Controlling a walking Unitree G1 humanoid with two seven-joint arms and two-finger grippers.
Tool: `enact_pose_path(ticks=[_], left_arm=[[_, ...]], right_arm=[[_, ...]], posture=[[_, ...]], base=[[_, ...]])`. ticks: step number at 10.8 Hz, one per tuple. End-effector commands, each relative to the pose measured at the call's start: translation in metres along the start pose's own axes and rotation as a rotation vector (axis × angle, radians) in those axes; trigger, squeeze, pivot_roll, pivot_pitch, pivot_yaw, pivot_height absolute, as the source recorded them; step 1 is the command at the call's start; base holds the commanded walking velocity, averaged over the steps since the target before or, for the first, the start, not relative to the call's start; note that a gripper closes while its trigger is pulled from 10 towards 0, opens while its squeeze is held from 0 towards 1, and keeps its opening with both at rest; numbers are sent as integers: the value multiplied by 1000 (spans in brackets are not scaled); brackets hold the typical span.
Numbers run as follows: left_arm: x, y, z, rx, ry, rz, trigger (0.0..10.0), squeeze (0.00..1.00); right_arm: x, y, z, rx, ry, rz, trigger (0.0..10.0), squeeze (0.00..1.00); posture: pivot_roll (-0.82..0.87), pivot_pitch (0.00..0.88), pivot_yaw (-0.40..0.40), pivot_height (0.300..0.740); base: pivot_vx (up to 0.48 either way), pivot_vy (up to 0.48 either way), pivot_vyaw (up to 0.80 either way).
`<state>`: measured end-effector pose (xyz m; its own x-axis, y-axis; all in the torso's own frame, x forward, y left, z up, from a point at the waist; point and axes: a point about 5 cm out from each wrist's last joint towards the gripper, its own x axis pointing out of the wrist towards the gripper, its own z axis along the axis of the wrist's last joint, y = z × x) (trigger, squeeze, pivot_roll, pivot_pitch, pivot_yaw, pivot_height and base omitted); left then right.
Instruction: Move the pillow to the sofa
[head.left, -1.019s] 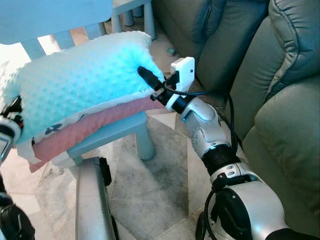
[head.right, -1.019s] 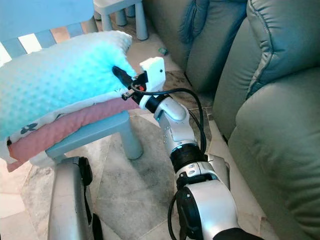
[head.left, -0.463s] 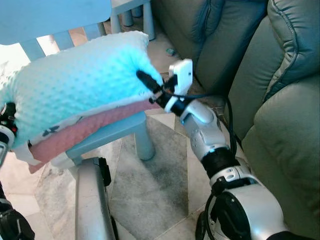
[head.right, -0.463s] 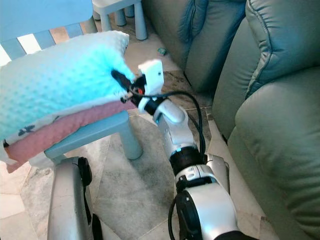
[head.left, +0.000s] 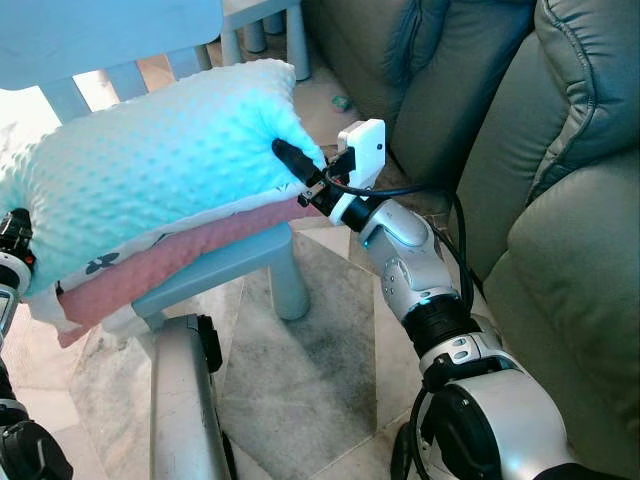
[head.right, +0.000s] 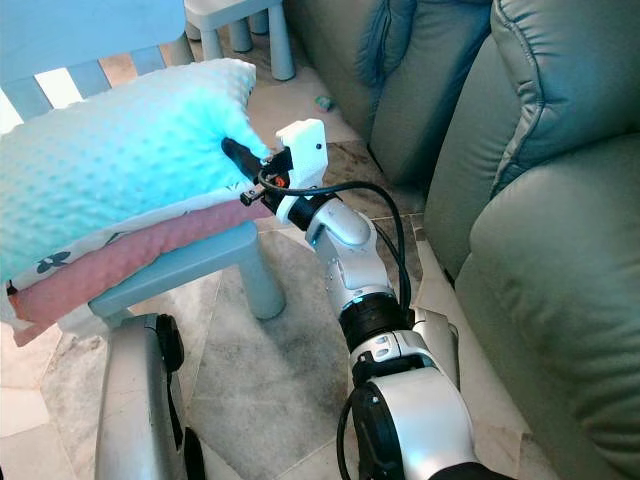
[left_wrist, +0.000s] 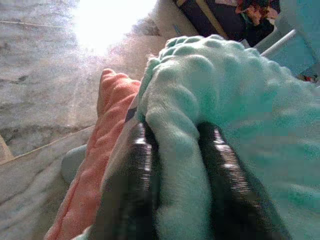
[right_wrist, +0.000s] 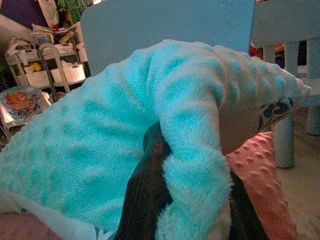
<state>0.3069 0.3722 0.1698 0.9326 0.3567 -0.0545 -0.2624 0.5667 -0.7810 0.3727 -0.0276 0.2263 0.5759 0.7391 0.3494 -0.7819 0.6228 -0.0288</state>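
Note:
A turquoise dotted pillow (head.left: 150, 160) lies on top of a pink pillow (head.left: 170, 265) on a light-blue child's chair (head.left: 245, 262). My right gripper (head.left: 292, 165) is shut on the turquoise pillow's right edge; in the right wrist view its black fingers (right_wrist: 145, 190) pinch a fold of the fabric. My left gripper (head.left: 14, 232) holds the pillow's left end, and in the left wrist view its fingers (left_wrist: 137, 175) squeeze a turquoise fold (left_wrist: 175, 140). The grey-green sofa (head.left: 560, 200) stands to the right of the chair.
The chair's backrest (head.left: 100, 30) rises behind the pillows. A light-blue stool (head.left: 265, 15) stands at the back near the sofa. A small object (head.left: 342, 102) lies on the marble floor (head.left: 310, 370) between chair and sofa.
The right gripper has stayed in place at the pillow's edge. The left gripper has moved a little at the left end. Both keep their hold.

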Motion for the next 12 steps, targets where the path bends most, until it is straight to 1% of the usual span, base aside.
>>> enact_pose_path(ticks=[1, 2, 4, 6, 7, 8, 9, 10, 11, 12], left_arm=[[-4, 6, 3, -1, -28, 15, 0, 0], [-5, 5, 4, -1, -45, 10, 0, 0], [-7, -2, 8, 3, -95, -12, 0, 0], [-13, -21, 13, 86, -199, -92, 0, 0], [-19, -31, 14, 137, -257, -125, 0, 0], [-28, -39, 9, 210, -304, -163, 0, 0], [-38, -46, 1, 281, -348, -194, 0, 0], [-47, -54, -9, 328, -371, -223, 0, 0], [-61, -67, -14, 392, -424, -268, 0, 0], [-71, -83, -21, 468, -454, -318, 0, 0]], right_arm=[[1, 3, 1, -2, -7, 9, 0, 0], [0, 3, 0, 0, -5, 6, 0, 0], [1, 2, 0, 5, -3, 2, 0, 0], [3, 1, 2, 0, -4, -17, 0, 0], [2, 0, 2, -24, -3, -31, 0, 0], [-2, -1, 2, -42, -7, -50, 0, 0], [-8, -2, 0, -44, 3, -75, 0, 0], [-16, -3, -6, -56, 21, -102, 0, 0], [-25, -4, -11, -72, 34, -138, 0, 0], [-33, -7, -14, -92, 45, -171, 0, 0]], posture=[[-102, 161, 24, 347], [-103, 157, 24, 347], [-99, 149, 21, 347], [-94, 123, 20, 347], [-93, 109, 22, 347], [-94, 95, 24, 347], [-96, 83, 25, 347], [-102, 69, 28, 347], [-102, 56, 30, 347], [-104, 39, 33, 347]], base=[[0, 0, 0], [0, 0, 0], [0, 0, 0], [0, 0, 0], [0, 0, 0], [0, 0, 0], [0, 0, 0], [0, 0, 0], [0, 0, 0], [0, 0, 0]])
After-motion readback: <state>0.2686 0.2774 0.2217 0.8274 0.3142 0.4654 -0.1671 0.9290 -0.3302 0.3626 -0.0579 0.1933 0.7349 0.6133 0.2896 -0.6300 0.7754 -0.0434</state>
